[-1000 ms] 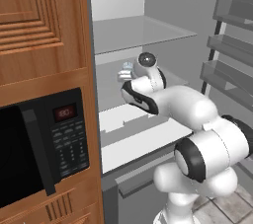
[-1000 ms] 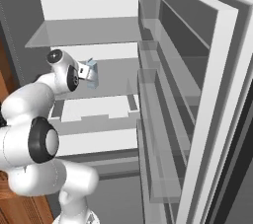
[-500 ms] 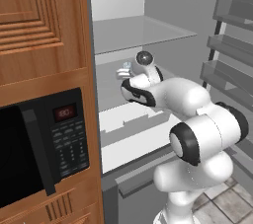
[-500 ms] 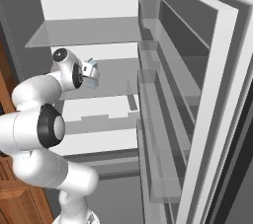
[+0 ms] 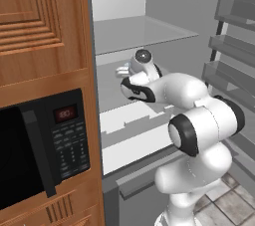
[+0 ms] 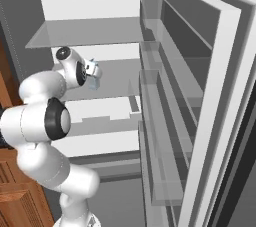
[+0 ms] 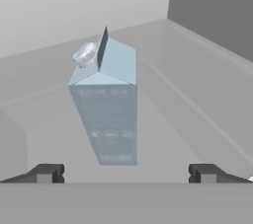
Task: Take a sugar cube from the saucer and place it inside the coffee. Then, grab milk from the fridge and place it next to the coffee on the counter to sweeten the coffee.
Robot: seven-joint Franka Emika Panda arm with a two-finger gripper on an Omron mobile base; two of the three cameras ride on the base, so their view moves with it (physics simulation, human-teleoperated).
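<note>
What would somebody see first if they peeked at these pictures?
The big white robot arm reaching into the open fridge, right in the middle. Next, the little pale blue milk carton standing upright on a fridge shelf, straight in front of the hand, whose two dark fingertips sit wide apart and aren't touching it. A black microwave sits in the wooden cabinet left of the fridge.

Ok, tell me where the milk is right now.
The milk stands upright on a fridge shelf, centred in the hand view just ahead of the open gripper, untouched.
</note>
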